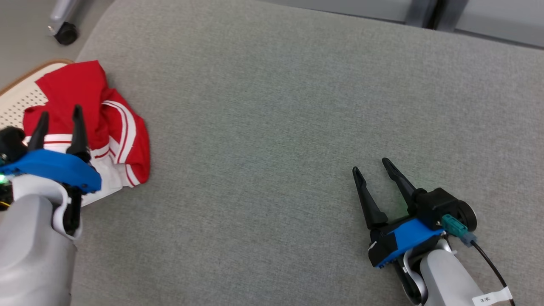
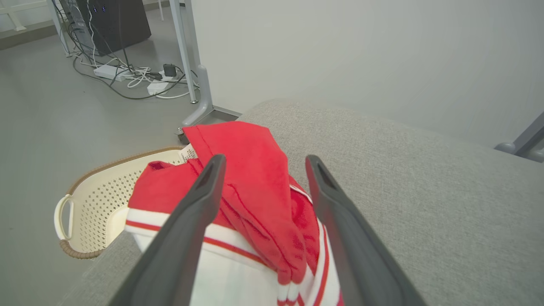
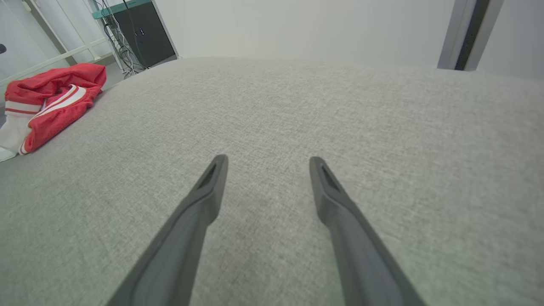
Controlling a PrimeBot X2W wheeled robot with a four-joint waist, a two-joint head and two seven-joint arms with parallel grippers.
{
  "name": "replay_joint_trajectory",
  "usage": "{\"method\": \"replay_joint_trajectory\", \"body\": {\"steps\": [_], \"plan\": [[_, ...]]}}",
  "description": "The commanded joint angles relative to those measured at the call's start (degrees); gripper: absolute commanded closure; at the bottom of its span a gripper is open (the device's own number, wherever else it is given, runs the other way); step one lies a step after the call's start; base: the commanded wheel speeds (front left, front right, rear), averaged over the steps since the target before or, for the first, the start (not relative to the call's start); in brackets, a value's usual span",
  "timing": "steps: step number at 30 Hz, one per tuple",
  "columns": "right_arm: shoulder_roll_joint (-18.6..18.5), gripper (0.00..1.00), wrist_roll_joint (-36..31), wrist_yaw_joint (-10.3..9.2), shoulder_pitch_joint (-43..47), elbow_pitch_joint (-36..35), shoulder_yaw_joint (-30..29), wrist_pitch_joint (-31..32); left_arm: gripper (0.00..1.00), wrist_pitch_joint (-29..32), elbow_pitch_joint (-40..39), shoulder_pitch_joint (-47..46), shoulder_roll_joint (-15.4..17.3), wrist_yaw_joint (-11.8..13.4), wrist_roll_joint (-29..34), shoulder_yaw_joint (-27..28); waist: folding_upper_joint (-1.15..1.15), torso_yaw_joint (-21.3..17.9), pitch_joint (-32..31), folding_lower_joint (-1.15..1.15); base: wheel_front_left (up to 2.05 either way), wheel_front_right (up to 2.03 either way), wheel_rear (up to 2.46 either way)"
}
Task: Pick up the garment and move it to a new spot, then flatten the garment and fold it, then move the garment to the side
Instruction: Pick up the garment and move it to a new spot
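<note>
We see crumpled red-and-white fabric garment at 9 o'clock edge of grey fabric counter, overlapping cream perforated plastic basket, left hand spread apart over garment, right hand spread, empty, at 4 o'clock

A grey fabric-covered surface occupied the foreground. Beyond it rose a plain pale wall. Off its corner lay grey floor, with a cream perforated basket against it, and farther away a metal frame leg, tangled cables and a dark cabinet.
</note>
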Motion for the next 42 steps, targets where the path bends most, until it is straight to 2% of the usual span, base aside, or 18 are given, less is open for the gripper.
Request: {"method": "replay_joint_trajectory", "body": {"steps": [1,8,14,15,16,19,25,32,37,42], "plan": [[-0.2,0.0,-0.1,-0.02,-0.8,-0.4,0.1,-0.2,0.0,0.7,1.3,-2.0,1.1,-0.1,-1.3,-1.1,0.0,-0.4,0.4,-0.01,0.0,0.0,0.0],[-0.2,0.0,-0.6,-0.02,-1.8,-0.9,0.0,-0.2,0.0,7.0,9.1,-5.0,3.3,-0.1,-8.6,-6.0,0.0,-2.3,2.0,-0.01,0.0,0.0,0.0],[-0.2,0.0,-1.1,-0.02,-1.6,-0.5,-0.7,-0.2,0.0,10.0,14.0,-5.2,2.5,-0.1,-11.9,-8.4,0.0,-2.8,1.9,-0.01,0.0,0.0,0.0],[-0.2,0.0,-1.1,-0.02,-1.6,-0.4,-0.8,-0.2,0.36,9.9,14.2,-5.1,2.4,-0.1,-12.2,-9.0,0.0,-2.8,1.9,-0.01,0.0,0.0,0.0],[-0.2,0.0,-1.1,-0.02,-1.5,-0.4,-0.8,-0.2,0.98,9.4,13.9,-5.1,2.5,-0.1,-12.5,-9.7,0.0,-2.8,1.8,-0.01,0.0,0.0,0.0],[-0.2,0.0,-1.1,-0.02,-1.4,-0.1,-1.0,-0.2,1.0,8.4,13.4,-5.0,2.5,-0.1,-14.0,-11.2,0.0,-2.7,1.3,-0.01,0.0,0.0,0.0],[-0.2,0.0,0.1,-0.01,-0.9,0.1,-1.0,-0.2,1.0,3.0,9.9,-6.5,4.4,-0.1,-14.2,-14.7,0.0,-2.9,-0.8,-0.01,0.0,0.0,0.0],[-0.2,0.0,3.0,-0.02,1.7,0.5,-1.3,-0.2,1.0,-2.3,1.7,-9.3,7.4,-0.1,-12.3,-21.6,0.0,-4.5,-6.2,-0.01,0.0,0.0,0.0],[-0.2,0.0,5.5,-0.01,4.0,0.5,-0.9,-0.2,1.0,-3.5,-5.4,-9.4,7.3,-0.1,-13.4,-24.7,0.0,-8.1,-10.3,-0.01,0.0,0.0,0.0],[-0.2,0.0,6.5,-0.01,6.3,0.4,-1.0,-0.2,1.0,-3.7,-12.5,-7.7,4.7,-0.1,-14.5,-28.0,0.0,-13.5,-12.8,-0.01,0.0,0.0,0.0]]}}
